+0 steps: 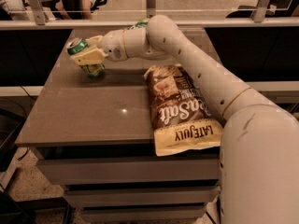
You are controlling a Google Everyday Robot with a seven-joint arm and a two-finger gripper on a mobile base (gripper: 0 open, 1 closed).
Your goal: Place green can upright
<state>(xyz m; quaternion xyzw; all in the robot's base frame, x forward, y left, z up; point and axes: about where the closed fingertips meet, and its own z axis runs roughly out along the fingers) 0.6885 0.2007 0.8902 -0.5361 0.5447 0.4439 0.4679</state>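
Your tool [84,54] is clamping the green can [95,70], tilted, between its 2 fingers at the surface's [93,111] far-left part.

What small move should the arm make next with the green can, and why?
Probably rotate the wrist to bring the green can vertical before letting go: the gripper holds it tilted, silver top leaning left, low over the back-left part of the table.
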